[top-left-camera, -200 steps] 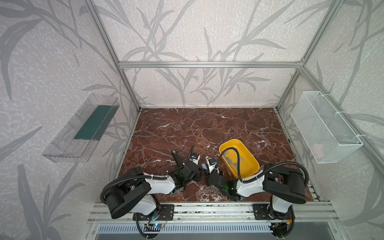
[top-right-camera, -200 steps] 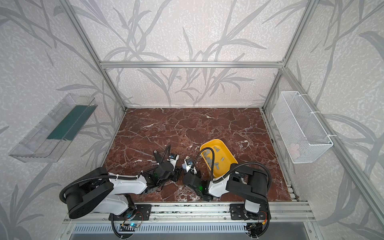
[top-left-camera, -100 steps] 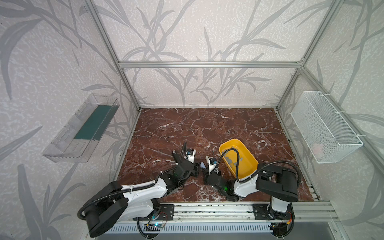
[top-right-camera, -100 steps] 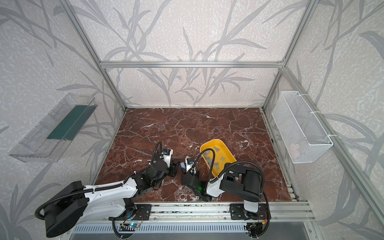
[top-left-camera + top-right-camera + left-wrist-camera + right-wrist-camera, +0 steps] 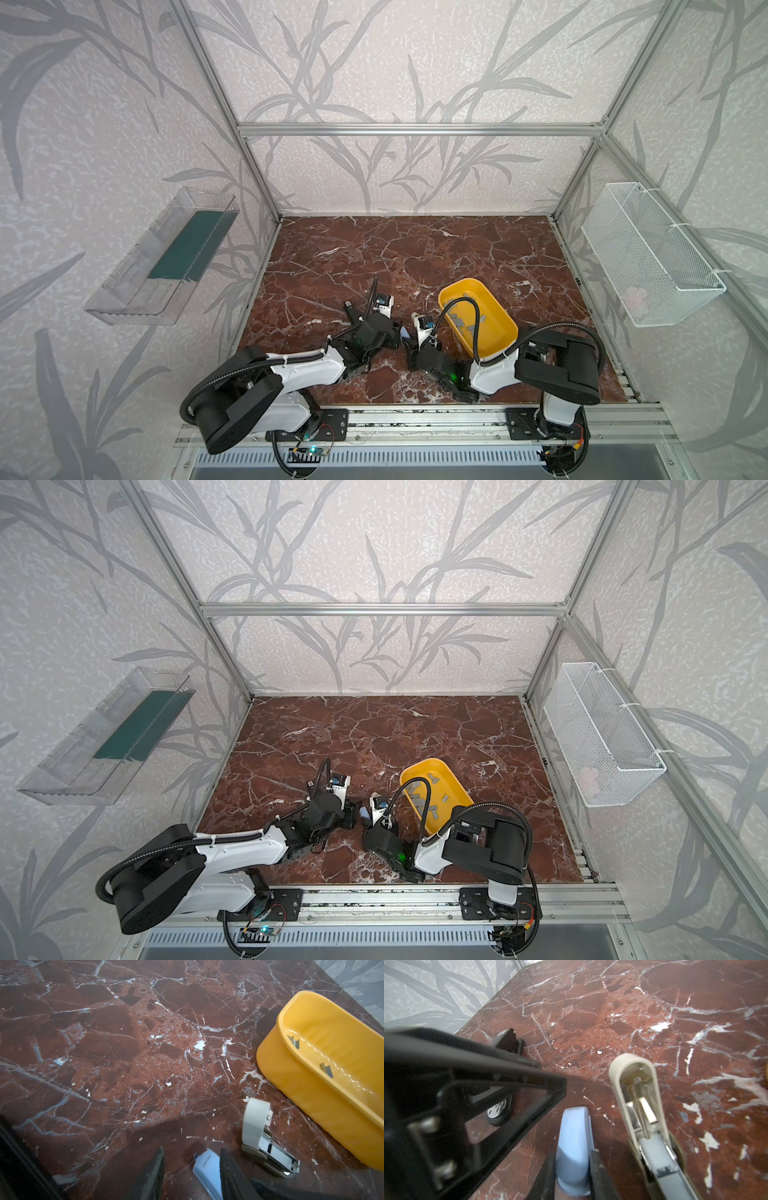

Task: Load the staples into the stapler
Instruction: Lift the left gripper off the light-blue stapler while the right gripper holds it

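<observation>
Both my tools meet at the blue stapler: right gripper clamps it, left gripper hovers just short of its tip, half-wide. Staples wait in the yellow tray, two o'clock from it. Next, I reckon: prise the lid open.

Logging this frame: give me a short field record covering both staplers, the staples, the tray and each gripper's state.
blue stapler: closed, clamped between the right gripper's fingers
cream stapler: beside the blue one, lid swung open, not gripped
staples: loose in the yellow tray
yellow tray: on the marble table, beside the cream stapler
left gripper: open, fingers raised just short of the blue stapler's end
right gripper: shut on the blue stapler
staple in hand: none
</observation>
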Controlling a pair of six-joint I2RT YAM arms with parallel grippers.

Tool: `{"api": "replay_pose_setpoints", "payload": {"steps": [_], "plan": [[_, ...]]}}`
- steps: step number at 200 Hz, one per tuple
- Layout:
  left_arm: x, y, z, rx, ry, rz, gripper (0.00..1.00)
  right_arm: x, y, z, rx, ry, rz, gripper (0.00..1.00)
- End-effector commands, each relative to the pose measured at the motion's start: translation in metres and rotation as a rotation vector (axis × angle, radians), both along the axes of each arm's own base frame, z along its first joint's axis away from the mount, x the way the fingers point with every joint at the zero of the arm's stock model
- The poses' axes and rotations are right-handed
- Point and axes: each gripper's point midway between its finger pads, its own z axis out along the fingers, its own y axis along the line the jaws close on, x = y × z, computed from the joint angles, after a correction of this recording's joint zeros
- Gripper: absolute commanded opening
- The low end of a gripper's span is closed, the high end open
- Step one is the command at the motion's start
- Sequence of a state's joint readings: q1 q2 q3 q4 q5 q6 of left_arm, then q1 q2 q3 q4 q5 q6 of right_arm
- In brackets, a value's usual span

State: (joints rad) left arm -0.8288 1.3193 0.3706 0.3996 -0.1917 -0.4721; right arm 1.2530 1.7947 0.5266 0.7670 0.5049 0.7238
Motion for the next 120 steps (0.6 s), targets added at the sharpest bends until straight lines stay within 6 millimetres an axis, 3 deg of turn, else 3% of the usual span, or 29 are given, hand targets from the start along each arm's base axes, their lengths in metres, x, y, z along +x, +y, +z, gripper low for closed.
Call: {"api": "replay_pose_setpoints", "payload": {"steps": [1,41,67,83,120], "plan": [[0.008,-0.013,0.008,-0.037,-0.015,-0.023,0.45,-0.055,-0.069,-0.094,-0.389,0.236,0.144,0.18],[0.004,-0.023,-0.007,-0.045,0.020,-0.075,0.43,-0.043,-0.055,-0.070,-0.368,0.178,0.141,0.19],[-0.006,-0.028,-0.021,-0.069,0.035,-0.124,0.40,-0.040,-0.051,-0.067,-0.370,0.173,0.140,0.19],[-0.011,-0.027,-0.033,-0.078,0.033,-0.145,0.39,-0.042,-0.056,-0.078,-0.391,0.196,0.130,0.18],[-0.010,-0.033,-0.066,-0.087,-0.006,-0.186,0.35,-0.058,-0.077,-0.130,-0.434,0.300,0.111,0.11]]}}
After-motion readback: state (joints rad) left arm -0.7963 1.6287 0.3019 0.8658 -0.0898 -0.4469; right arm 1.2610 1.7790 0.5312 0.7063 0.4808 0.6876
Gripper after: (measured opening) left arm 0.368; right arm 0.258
